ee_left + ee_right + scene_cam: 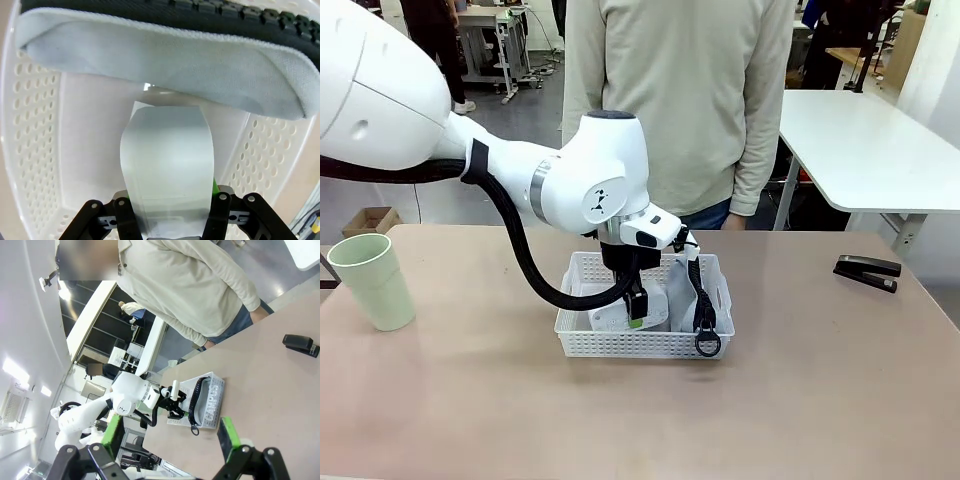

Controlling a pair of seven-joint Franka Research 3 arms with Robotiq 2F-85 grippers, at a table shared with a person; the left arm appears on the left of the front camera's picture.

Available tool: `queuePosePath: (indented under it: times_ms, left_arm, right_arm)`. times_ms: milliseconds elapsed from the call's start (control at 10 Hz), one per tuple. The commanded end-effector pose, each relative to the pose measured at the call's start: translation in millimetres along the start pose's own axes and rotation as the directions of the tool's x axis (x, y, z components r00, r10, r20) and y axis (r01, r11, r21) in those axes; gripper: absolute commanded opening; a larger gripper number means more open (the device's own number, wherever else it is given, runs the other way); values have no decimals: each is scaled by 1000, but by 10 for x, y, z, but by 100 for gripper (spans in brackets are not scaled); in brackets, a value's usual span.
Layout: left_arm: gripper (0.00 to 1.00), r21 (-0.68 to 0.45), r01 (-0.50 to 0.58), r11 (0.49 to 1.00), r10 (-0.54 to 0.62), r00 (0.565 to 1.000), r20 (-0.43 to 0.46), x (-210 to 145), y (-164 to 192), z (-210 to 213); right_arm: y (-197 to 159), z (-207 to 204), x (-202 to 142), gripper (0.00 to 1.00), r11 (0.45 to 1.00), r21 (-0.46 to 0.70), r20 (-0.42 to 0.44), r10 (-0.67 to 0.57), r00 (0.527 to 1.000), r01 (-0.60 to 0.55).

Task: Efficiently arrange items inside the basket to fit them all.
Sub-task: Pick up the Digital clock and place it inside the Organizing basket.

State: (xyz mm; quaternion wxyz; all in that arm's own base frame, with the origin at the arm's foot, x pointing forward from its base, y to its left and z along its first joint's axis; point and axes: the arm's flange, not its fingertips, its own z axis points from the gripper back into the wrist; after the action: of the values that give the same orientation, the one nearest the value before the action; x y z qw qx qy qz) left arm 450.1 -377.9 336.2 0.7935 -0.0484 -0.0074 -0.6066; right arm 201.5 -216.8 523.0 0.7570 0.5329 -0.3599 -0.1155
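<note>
The white perforated basket [620,345] sits mid-table. My left gripper [636,308] reaches down into it and is shut on the small white boxy device [616,320], which stands at the basket's left half. In the left wrist view the device [167,160] rises between the fingers [122,212], with the grey pouch [165,60] lying just beyond it. The pouch [682,295] fills the basket's right side, its black strap [705,330] hanging over the front rim. The pale green cup [370,280] stands far left. The black stapler [867,272] lies far right. My right gripper [172,440] hangs open high above the table.
A person in a beige top [680,100] stands at the far edge behind the basket. From the right wrist view the stapler [300,345] and the basket [216,385] lie well apart on bare tabletop. A white table [860,150] stands at the back right.
</note>
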Motion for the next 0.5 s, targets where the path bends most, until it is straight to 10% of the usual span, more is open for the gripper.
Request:
queuePosePath:
  times_ms: [0, 100, 200, 400]
  left_arm:
    - [52, 0, -5, 1000, 5, 1000, -29, 25, 4, 59]
    - [60, -5, -2, 1000, 2, 999, -35, 27, 21, 48]
    - [100, -20, 6, 1000, -7, 999, -44, 28, 25, 40]
    - [100, -14, 11, 1000, -11, 999, -45, 24, 25, 39]
  right_arm:
    - [6, -11, 19, 100, 999, 22, 17, 26, 1000, -27]
    - [6, -11, 19, 100, 999, 22, 17, 26, 1000, -27]
    - [6, -11, 19, 100, 999, 22, 17, 26, 1000, -27]
    - [6, -11, 19, 100, 999, 22, 17, 26, 1000, -27]
